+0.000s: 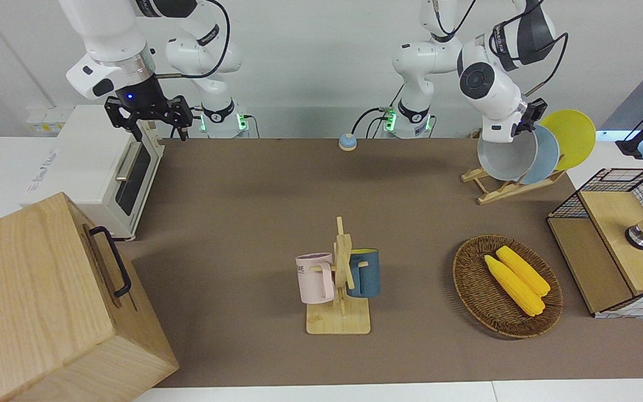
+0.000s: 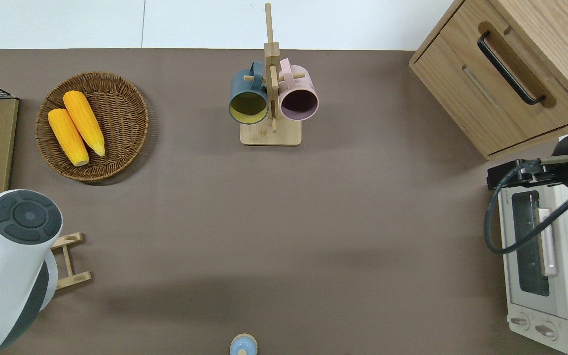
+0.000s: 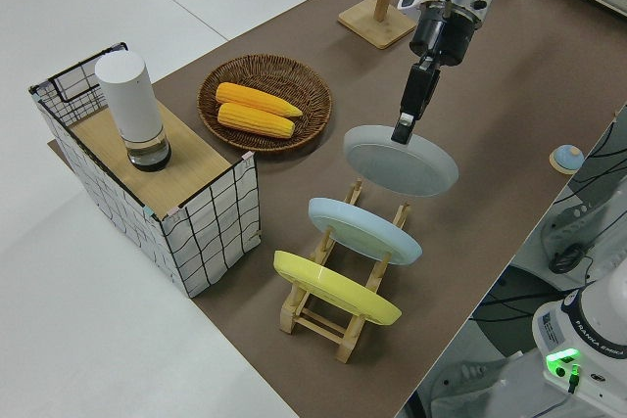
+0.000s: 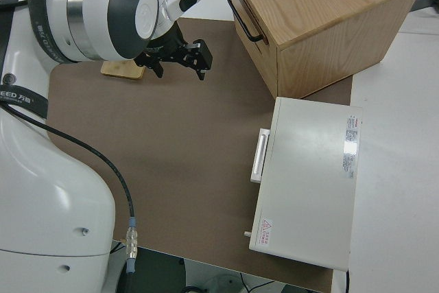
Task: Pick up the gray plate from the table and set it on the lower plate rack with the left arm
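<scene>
Light blue plate (image 3: 364,230) crowds the rack (image 3: 338,325) slot.

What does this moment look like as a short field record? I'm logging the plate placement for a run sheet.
left gripper: shut on the gray plate's rim
gray plate: tilted, over the lower plate rack
lower plate rack: holds light blue plate and yellow plate
gray plate seated: not yet
right gripper: open; arm parked
basket: two corn cobs
mug stand: two mugs hanging

Plain white wall (image 1: 310,61); white floor (image 3: 108,340); wooden cabinet (image 1: 48,301); white oven (image 4: 312,180).
</scene>
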Controlling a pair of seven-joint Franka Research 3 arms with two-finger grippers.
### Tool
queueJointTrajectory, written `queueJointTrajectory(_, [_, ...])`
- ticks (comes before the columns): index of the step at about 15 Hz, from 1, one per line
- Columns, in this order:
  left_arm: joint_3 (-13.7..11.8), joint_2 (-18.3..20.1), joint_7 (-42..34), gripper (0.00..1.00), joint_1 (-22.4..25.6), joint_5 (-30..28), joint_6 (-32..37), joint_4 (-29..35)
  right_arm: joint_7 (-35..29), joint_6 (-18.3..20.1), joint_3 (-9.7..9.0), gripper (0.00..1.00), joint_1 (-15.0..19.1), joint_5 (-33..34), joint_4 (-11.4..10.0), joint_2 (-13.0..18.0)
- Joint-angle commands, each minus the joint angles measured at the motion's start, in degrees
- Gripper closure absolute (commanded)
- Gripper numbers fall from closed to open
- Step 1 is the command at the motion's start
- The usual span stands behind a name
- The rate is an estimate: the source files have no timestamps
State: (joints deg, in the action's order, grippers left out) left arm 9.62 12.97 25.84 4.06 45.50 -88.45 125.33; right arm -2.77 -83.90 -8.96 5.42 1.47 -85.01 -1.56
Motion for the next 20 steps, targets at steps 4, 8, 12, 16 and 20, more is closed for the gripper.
queueJointTrajectory(4, [-0.04, -1.02, 5.35, 1.0, -0.37, 3.28, -1.29, 2.99, -0.22, 0.05, 0.34, 0.017, -0.41, -0.15, 0.37, -0.02])
queueJointTrajectory(8, [-0.04, -2.51, 6.32, 1.0, -0.37, 3.28, -1.46, 3.25, -0.22, 0.14, 0.34, 0.017, -0.41, -0.15, 0.37, -0.02])
queueJointTrajectory(12, [-0.04, -4.01, 8.52, 1.0, -0.46, 3.37, -1.81, 3.34, -0.22, 0.05, 0.34, 0.017, -0.41, -0.15, 0.37, -0.02])
queueJointTrajectory(16, [-0.04, -5.58, 9.66, 1.0, -0.46, 3.45, -2.17, 3.34, -0.22, 0.05, 0.34, 0.017, -0.41, -0.15, 0.37, -0.02])
queueJointTrajectory(20, [0.05, -6.82, 11.77, 1.0, -0.54, 4.16, -2.17, 3.34, -0.22, 0.14, 0.34, 0.017, -0.41, -0.15, 0.37, -0.02])
